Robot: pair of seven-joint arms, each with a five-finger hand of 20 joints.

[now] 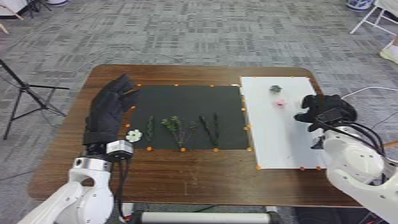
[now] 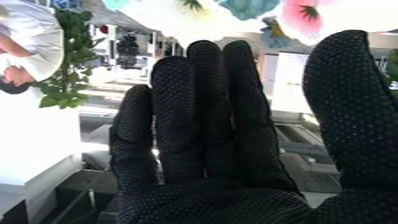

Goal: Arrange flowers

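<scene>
By board (image 1: 280,137), right hand (image 1: 330,108) straight-fingered

Pale pink flower (image 1: 281,103); dark-grey mat (image 1: 194,131)

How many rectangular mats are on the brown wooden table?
2. The black rectangular mat lies mid-table, and the white rectangular mat lies right of it, beside the black-gloved right hand. A small one could be hidden under a hand.
</scene>
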